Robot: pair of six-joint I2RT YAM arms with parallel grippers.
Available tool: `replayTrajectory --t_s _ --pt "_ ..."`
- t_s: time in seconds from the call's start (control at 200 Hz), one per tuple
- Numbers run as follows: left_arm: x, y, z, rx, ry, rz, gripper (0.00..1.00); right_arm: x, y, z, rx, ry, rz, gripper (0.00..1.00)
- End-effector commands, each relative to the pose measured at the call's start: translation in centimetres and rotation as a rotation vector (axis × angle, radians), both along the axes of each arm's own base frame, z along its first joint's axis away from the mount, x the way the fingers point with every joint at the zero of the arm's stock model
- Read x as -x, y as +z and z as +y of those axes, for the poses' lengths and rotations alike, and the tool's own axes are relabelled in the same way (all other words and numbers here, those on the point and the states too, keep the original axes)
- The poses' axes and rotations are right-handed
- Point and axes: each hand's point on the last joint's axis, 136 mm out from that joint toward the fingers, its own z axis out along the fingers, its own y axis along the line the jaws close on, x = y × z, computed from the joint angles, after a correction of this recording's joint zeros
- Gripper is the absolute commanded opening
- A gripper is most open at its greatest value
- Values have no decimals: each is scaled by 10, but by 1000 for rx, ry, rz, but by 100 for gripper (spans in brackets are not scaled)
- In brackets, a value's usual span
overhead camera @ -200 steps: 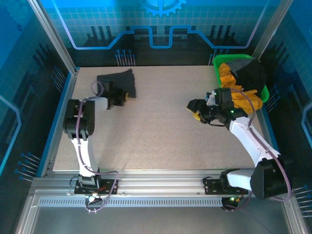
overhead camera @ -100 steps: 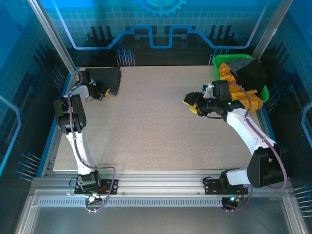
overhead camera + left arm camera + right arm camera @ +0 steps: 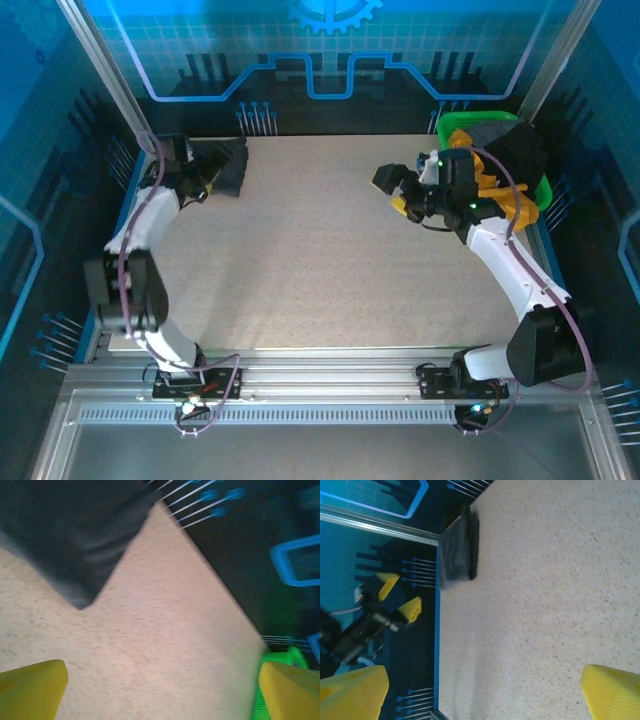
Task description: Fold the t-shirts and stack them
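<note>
A folded dark charcoal t-shirt (image 3: 226, 165) lies at the table's back left corner; it also shows in the left wrist view (image 3: 75, 535) and the right wrist view (image 3: 460, 550). My left gripper (image 3: 198, 184) is raised over its front left part, open, its yellow fingertips (image 3: 30, 690) wide apart over bare table (image 3: 165, 645) with nothing between them. My right gripper (image 3: 392, 192) hovers open above the table's right side, left of the basket, its fingertips (image 3: 612, 695) far apart. A mustard-yellow t-shirt (image 3: 500, 195) and a black t-shirt (image 3: 515, 150) are heaped in the basket.
The bright green plastic basket (image 3: 462, 122) stands at the back right corner, partly over the table's edge. A blue rim (image 3: 118, 250) and metal frame posts border the table. In the right wrist view, the left gripper's yellow fingers (image 3: 411, 609) hang beyond the table's edge.
The left gripper carried the dark shirt from left of centre into the back left corner, let it go, and its arm swung out left. The right gripper drifted back and slightly left.
</note>
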Motion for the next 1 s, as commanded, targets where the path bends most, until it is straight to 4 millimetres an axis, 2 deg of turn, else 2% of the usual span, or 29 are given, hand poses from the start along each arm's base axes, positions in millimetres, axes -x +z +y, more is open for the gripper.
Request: replayTrajectory --t_s 0.0,0.075,0.135,0.19,0.295,0.415,0.46,0.47,0.56,0.63,0.675,0.795,0.915,0.96,0.995 --pt "40 19 -12 -85 54 -33 99 -5 22 -12 -10 -42 -16 100" --pt "67 32 -28 -174 44 -44 99 -7 27 -22 35 -69 -40 100" --pt "92 32 -26 -234 92 -10 99 -7 34 -33 97 -99 -71 100" --pt "116 28 -16 -308 175 37 99 -5 35 -45 163 -140 -78 100" --pt "163 23 14 -525 313 68 99 3 13 -79 322 -226 -8 100" --pt "186 16 27 -730 230 -29 99 27 -22 -142 621 -431 -7 100" --pt "188 8 26 -816 169 -76 99 31 -33 -154 695 -467 -89 100" --pt "188 3 27 -835 158 -77 99 27 -27 -156 692 -489 -136 100" --pt "190 -32 23 -962 45 -108 99 40 -56 -175 926 -549 -273 100" --pt "183 -60 7 -989 -67 -165 99 44 -81 -174 1083 -447 -295 100" --pt "179 -70 4 -961 -62 -199 99 45 -97 -172 1133 -377 -277 100" --pt "161 -98 13 -926 -31 -120 99 42 -138 -174 1145 -336 -228 100" --pt "136 -121 26 -890 -28 -59 99 26 -157 -168 1106 -323 -267 100" --pt "123 -120 33 -867 -8 -72 99 20 -164 -165 1110 -296 -280 100" --pt "116 -120 39 -841 12 -76 99 10 -161 -162 1099 -282 -314 100"
